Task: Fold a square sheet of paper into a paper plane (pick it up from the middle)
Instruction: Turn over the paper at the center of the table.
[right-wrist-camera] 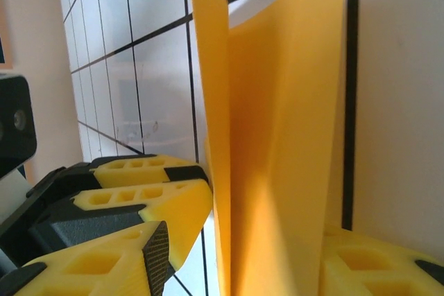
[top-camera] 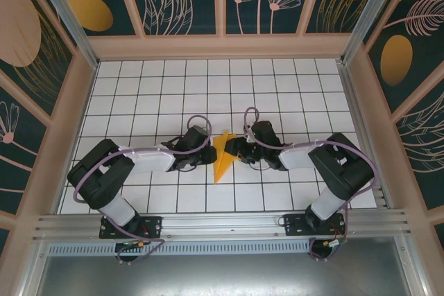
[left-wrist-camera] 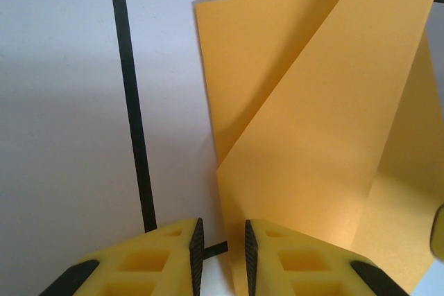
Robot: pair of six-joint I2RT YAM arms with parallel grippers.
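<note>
You are in the middle of the folding. The square sheet of paper point(top-camera: 223, 154) is no longer a flat square. It lies as a creased, pointed wedge on the table point(top-camera: 139, 88), about midway across and towards the near side, directly between the 2 arms, with its tip pointing back at the bases. In the left wrist view, 1 layer of the paper point(left-wrist-camera: 333, 136) is turned over another along a diagonal crease. In the right wrist view, a flap point(right-wrist-camera: 277, 136) stands nearly upright off the grid.

By my reading, the step in hand is laying that raised flap down to make the next crease. It is not yet the slim dart you want. The next move calls for 1 arm to pin the flat part while the other carries the flap over and presses along the fold line. Go gently, since thin paper buckles or slides if you push it sideways.

The left jaws are narrow. A slim gap shows between the black pads point(left-wrist-camera: 196, 240), and the paper's near edge runs into that gap. The gap is plainly wider than the sheet, so I judge they are around the edge and not pinching it.

The right jaws stand about half open, with the upright flap between the 2 fingers point(right-wrist-camera: 104, 265). Clear space shows on the left side of the flap. It leans close to the right finger, but I cannot tell whether they touch. Nothing is clamped.
</note>
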